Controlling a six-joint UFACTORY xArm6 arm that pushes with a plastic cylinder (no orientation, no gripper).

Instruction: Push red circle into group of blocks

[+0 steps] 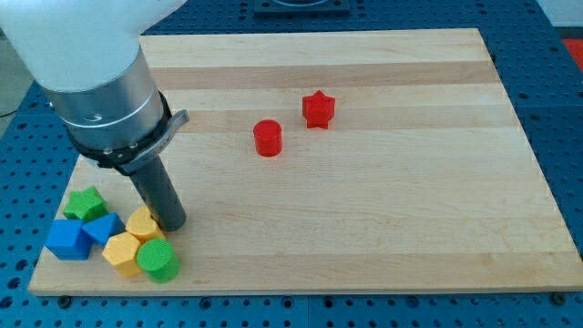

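The red circle (268, 138) stands near the board's middle, a little left of centre. A red star (319, 109) sits just up and right of it. A group of blocks lies at the view's bottom left: a green star (86, 204), a blue cube (67, 240), a second blue block (101, 228), two yellow blocks (143, 223) (121, 250) and a green circle (158, 261). My tip (173, 223) rests at the right edge of this group, touching or almost touching the upper yellow block. It is far left and below the red circle.
The wooden board (383, 228) lies on a blue perforated surface. The arm's grey body (100, 82) covers the board's top left corner. The group sits close to the board's left and bottom edges.
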